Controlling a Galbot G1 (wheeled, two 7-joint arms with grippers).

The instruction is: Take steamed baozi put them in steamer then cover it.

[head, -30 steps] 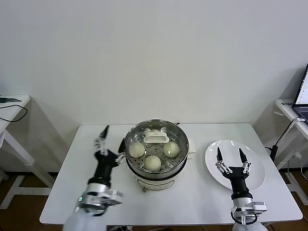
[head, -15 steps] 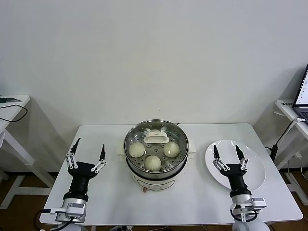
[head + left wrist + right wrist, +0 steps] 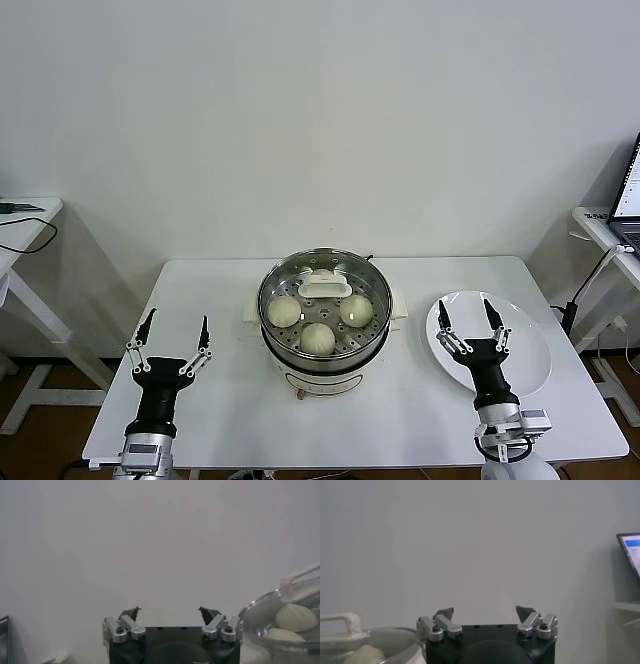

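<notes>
**Mia:** Where was the steamer [image 3: 325, 330]?

**Ben:** It sat in the middle of the white table [image 3: 420, 400], a shiny round pot on a cream base. A glass lid [image 3: 325, 295] with a white handle [image 3: 325, 283] lay on top of it.

**Mia:** And the steamed baozi?

**Ben:** I could see three through the lid. One baozi [image 3: 284, 312] was on the left, one [image 3: 356, 310] on the right, and one [image 3: 318, 339] on the near side. They all rested on the tray with holes. I could not see a fourth one.

**Mia:** What was the left gripper [image 3: 170, 344] doing?

**Ben:** It was at the near left part of the table, well apart from the steamer. It pointed forward and its fingers were spread wide. Nothing was in it. The left wrist view showed the same wide gap [image 3: 170, 614], with the lid's edge and two buns off to one side.

**Mia:** And the right gripper [image 3: 466, 322]?

**Ben:** It stood at the near right, in front of the white plate [image 3: 530, 350]. Its fingers were spread wide too, and it held nothing. From the right wrist view [image 3: 485, 613] you could see the lid's handle on one side and a laptop screen [image 3: 631, 550] on the other.

**Mia:** What was on the plate?

**Ben:** Nothing that I could see.
</notes>
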